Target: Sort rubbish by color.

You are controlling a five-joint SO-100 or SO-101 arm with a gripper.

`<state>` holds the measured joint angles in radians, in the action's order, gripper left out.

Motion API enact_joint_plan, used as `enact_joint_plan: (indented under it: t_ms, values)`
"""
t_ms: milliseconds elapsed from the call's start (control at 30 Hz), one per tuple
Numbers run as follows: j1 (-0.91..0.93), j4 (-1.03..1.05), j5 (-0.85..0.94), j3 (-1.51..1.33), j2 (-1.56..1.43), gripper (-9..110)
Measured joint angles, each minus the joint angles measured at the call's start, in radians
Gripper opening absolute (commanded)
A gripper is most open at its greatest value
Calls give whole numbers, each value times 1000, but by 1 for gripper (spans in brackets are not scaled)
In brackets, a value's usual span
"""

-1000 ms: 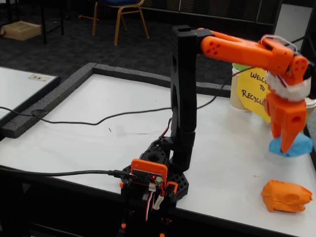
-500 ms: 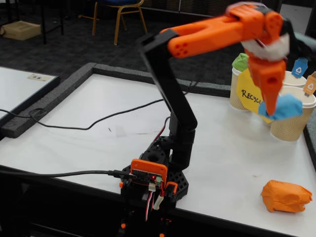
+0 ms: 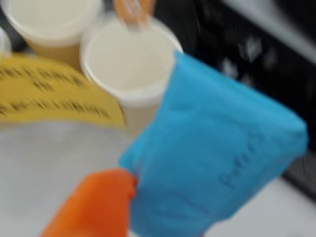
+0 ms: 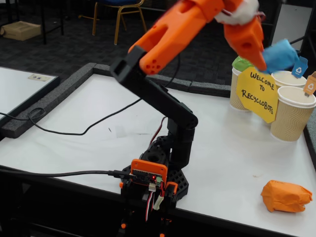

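My gripper (image 4: 263, 60) is raised high at the right of the fixed view and is shut on the blue paper wad (image 4: 279, 55), which hangs in the air just above the cups. In the wrist view the blue wad (image 3: 217, 158) fills the right half, pressed against one orange finger (image 3: 96, 205). A green wad (image 4: 240, 63) sits in the top of the leftmost cup (image 4: 237, 98). The orange wad (image 4: 286, 196) lies on the white table near its front right corner.
Two more beige ribbed cups stand by the right edge: one with a blue tag (image 4: 299, 66), one (image 4: 291, 116) with an orange tag (image 4: 310, 85). A yellow sign (image 4: 257, 94) leans against them. A black cable (image 4: 74, 132) crosses the table. Foam edging (image 4: 44, 101) borders it.
The arm has swung up and back, lifting the blue wad from the table near the right edge to above the cups. The orange wad has stayed put.
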<state>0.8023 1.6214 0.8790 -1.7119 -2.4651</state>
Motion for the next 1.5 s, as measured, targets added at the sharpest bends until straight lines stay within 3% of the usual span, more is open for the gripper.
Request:
enact_joint_plan:
  t_ms: [533, 1033, 1500]
  values:
    - [-236, 28, -268, 144, -20, 0]
    - [-321, -51, -344, 153, -14, 0]
    - [-298, -295, -347, 333, 371, 0]
